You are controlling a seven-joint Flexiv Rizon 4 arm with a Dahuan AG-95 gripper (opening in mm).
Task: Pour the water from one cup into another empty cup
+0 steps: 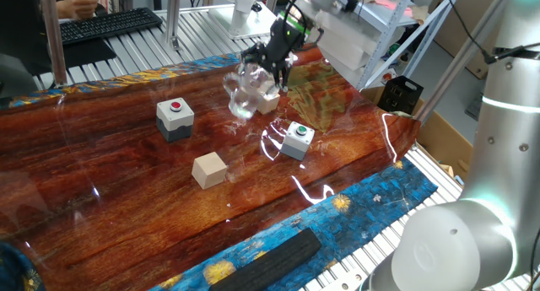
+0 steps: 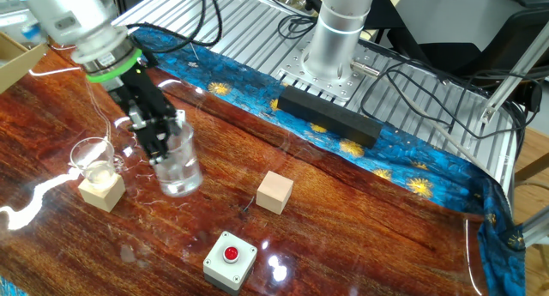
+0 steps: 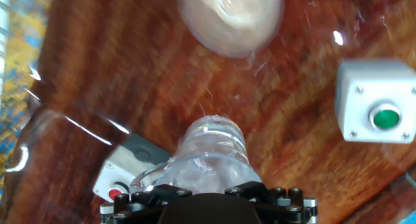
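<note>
My gripper (image 2: 159,140) is shut on the clear glass mug (image 2: 177,166) and holds it above the wooden table (image 2: 360,219), slightly tilted. In the one fixed view the mug (image 1: 243,90) hangs under the gripper (image 1: 274,67) at the table's far side. The smaller clear cup (image 2: 93,157) stands just right of the mug, at a pale wooden cube (image 2: 101,193); whether it rests on the cube I cannot tell. In the hand view the mug (image 3: 211,152) reaches out from the gripper (image 3: 207,198), and the small cup's round rim (image 3: 231,16) lies ahead. I cannot make out any water.
A grey box with a red button (image 2: 230,260) and another wooden cube (image 2: 274,191) lie nearer the middle. A white box with a green button (image 1: 297,139) sits right of the mug. A black bar (image 2: 326,116) lies on the blue cloth by the arm's base (image 2: 339,30).
</note>
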